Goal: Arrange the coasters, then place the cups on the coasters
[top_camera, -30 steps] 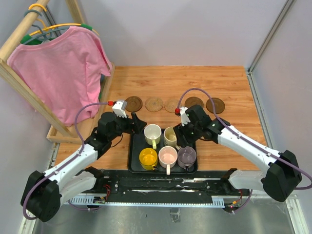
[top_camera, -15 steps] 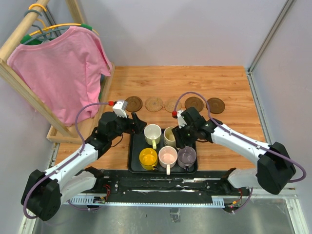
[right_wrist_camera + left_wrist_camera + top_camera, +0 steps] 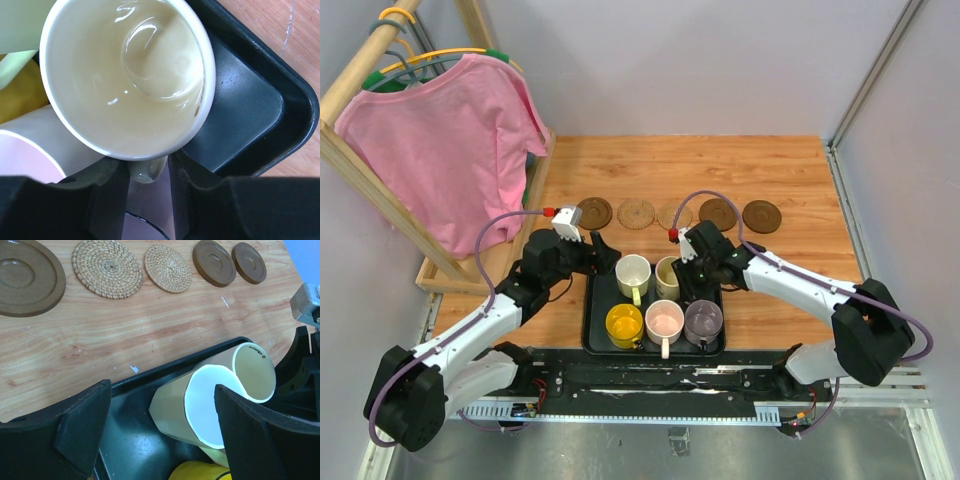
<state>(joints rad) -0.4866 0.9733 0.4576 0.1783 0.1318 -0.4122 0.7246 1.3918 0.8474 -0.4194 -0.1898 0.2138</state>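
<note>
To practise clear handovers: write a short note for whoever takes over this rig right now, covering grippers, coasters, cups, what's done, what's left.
Left gripper: open, by the white cup, holding nothing.
Right gripper: fingers astride the handle of the cream cup; firm grip not certain.
Coasters: five in a row on the table beyond the tray, all bare.
Cups: all five in the tray.
Done: coasters laid out.
Left: every cup onto a coaster.

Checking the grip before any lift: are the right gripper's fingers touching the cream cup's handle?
Not yet. In the right wrist view the handle of the cream cup is between the fingers of the right gripper, which are still closing.
</note>
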